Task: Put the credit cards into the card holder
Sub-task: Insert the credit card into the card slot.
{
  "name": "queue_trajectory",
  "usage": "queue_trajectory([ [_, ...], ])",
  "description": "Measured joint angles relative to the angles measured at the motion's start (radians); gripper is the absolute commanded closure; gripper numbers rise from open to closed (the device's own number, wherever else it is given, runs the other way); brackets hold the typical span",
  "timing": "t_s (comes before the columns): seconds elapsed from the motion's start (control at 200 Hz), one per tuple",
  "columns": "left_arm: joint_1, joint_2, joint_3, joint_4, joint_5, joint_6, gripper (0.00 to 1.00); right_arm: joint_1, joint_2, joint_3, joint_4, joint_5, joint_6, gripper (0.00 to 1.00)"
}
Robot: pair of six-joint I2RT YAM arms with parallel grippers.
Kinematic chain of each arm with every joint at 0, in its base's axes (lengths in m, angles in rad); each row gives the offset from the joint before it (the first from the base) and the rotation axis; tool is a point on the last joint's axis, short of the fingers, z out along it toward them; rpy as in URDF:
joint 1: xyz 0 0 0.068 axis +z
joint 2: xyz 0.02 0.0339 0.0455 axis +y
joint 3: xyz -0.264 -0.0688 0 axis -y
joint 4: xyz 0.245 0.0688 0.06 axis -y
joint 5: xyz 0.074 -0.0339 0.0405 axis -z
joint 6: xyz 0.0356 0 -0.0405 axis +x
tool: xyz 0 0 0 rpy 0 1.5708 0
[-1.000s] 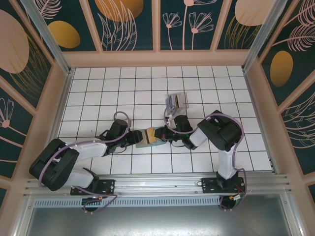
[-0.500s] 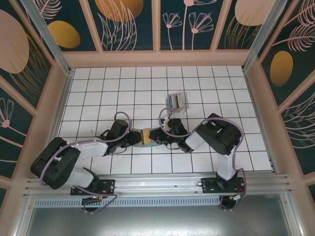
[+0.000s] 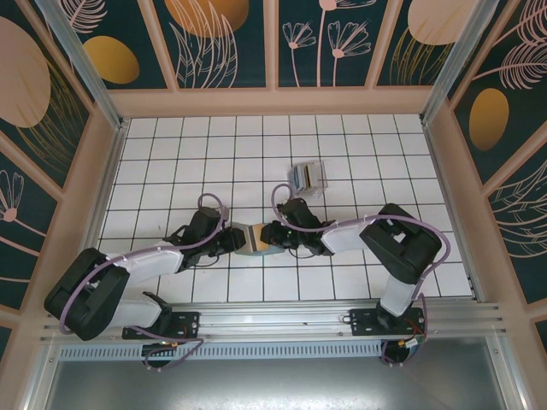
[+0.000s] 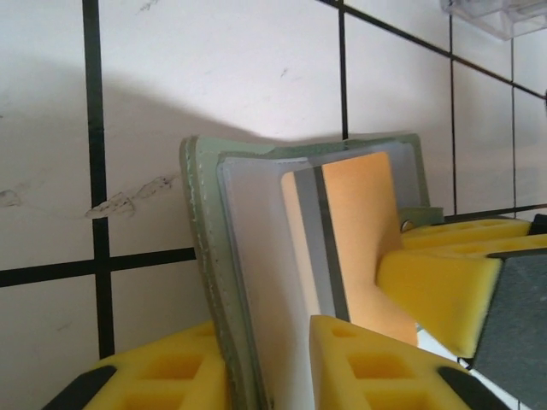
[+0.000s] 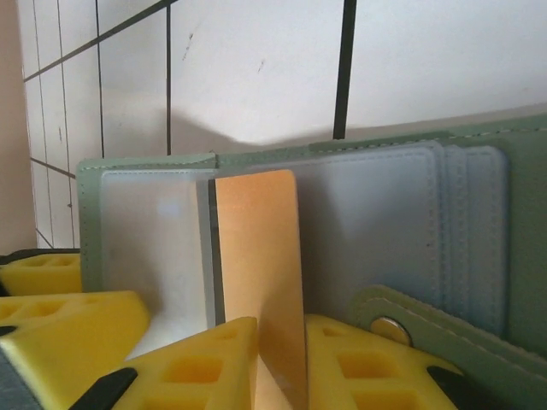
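**A:** Wide view first. There's one white tiled desk with two arms on it. The left arm lies low, stretched from its base at 7 o'clock toward the middle. The right arm rises at 5 o'clock, bends at the elbow and reaches flat across to meet it.

**B:** And between them?

**A:** One card holder, grey-green, a little to the 6 o'clock side of the desk's centre, propped open like a book. The left fingers come at it from 9 o'clock and the right fingers from 3.

**B:** Grips?

**A:** The left pair, both yellow, is closing on one flap. The green wall and its clear sleeve fill the gap between them. The right pair has one tan card standing between them, its far end in among the holder's clear sleeves near the fold. Pinched or let go, I can't tell.

**B:** Any more cards?

**A:** One clear box sits at 1 o'clock from the holder, well apart from it. There's a stack of cards inside, too small to count.
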Motion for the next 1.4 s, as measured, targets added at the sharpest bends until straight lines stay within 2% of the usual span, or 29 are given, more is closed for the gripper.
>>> queue_trajectory([
  [0.06,0.000,-0.003,-0.001,0.000,0.001,0.001,0.89,0.003,0.000,0.009,-0.018,0.006,-0.003,0.77],
  [0.155,0.001,-0.004,-0.003,0.003,0.003,0.001,1.00,0.011,-0.005,0.016,-0.033,0.021,-0.004,0.69],
  [0.435,0.001,-0.003,-0.013,0.027,0.012,0.008,1.00,0.019,-0.013,0.019,-0.046,0.031,-0.010,0.67],
  [0.636,0.001,0.003,-0.017,0.039,0.027,0.008,1.00,0.031,-0.029,0.040,-0.123,0.068,-0.029,0.67],
  [0.861,0.001,0.007,-0.052,0.099,0.056,-0.013,1.00,0.049,-0.028,0.072,-0.192,0.096,-0.035,0.77],
  [1.071,0.008,0.020,-0.063,0.117,0.063,-0.030,1.00,0.063,0.005,0.104,-0.191,0.087,-0.024,0.78],
  [1.171,0.010,0.024,-0.063,0.117,0.063,-0.032,0.85,0.064,0.011,0.109,-0.188,0.077,-0.019,0.77],
  [1.396,0.010,0.024,-0.063,0.113,0.060,-0.032,0.82,0.064,0.010,0.109,-0.187,0.074,-0.017,0.75],
])
